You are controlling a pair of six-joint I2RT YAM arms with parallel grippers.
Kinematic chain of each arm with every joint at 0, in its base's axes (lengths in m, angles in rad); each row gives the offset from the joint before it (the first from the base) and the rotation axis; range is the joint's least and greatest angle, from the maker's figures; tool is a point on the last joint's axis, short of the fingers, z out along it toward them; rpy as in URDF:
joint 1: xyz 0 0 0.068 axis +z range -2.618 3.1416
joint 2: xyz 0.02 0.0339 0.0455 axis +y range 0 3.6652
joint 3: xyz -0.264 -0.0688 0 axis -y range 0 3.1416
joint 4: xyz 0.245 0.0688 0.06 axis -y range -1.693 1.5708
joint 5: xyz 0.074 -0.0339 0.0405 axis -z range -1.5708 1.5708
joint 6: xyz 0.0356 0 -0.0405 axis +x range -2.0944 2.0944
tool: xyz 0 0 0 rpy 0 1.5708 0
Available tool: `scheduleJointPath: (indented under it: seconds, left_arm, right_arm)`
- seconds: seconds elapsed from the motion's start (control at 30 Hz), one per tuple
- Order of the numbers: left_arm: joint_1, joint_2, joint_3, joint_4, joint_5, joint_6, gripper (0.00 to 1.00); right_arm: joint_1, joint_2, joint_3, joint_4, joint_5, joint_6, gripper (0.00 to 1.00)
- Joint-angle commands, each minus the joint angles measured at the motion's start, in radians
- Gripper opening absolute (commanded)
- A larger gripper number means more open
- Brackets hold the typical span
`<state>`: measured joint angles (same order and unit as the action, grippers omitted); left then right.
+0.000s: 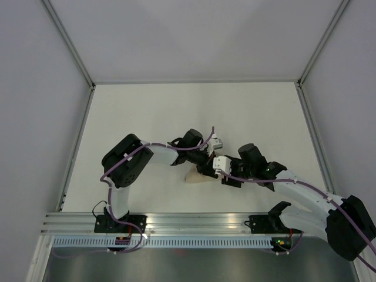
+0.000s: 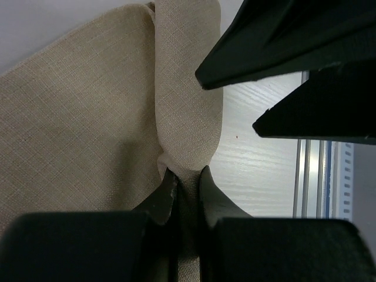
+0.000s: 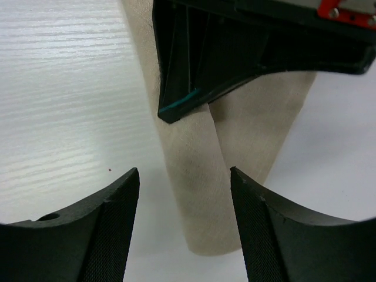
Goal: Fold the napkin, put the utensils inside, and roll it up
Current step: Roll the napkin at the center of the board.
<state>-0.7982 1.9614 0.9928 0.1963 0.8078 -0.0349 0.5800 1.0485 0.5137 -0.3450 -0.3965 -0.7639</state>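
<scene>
The beige napkin [image 1: 196,177] lies partly rolled on the white table, mostly hidden under both arms in the top view. In the left wrist view the napkin [image 2: 76,129] shows a rolled ridge, and my left gripper [image 2: 185,176] is shut on that roll. In the right wrist view the rolled napkin [image 3: 202,176] runs between the fingers of my right gripper [image 3: 185,188], which is open around its end. The left gripper's fingers [image 3: 194,59] show above it. The fork is hidden.
The white table [image 1: 147,111] has grey walls on three sides. A metal rail [image 1: 194,223] runs along the near edge, also seen in the left wrist view [image 2: 311,176]. Both arms crowd the middle near the front.
</scene>
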Motion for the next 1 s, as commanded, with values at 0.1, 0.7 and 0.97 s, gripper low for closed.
scheduleJointPath:
  seconds: [0.1, 0.7, 0.97]
  left_arm:
    - [-0.013, 0.083, -0.022, -0.133, -0.025, -0.020, 0.02]
    - [-0.007, 0.039, -0.005, -0.156, -0.039, -0.011, 0.31]
    - [0.028, -0.076, -0.017, -0.129, -0.113, -0.028, 0.47]
  right_arm:
    - [0.101, 0.053, -0.010, 0.141, 0.134, -0.041, 0.69]
    - [0.172, 0.183, -0.069, 0.233, 0.217, -0.037, 0.23]
    - [0.169, 0.197, -0.070, 0.192, 0.190, -0.041, 0.11]
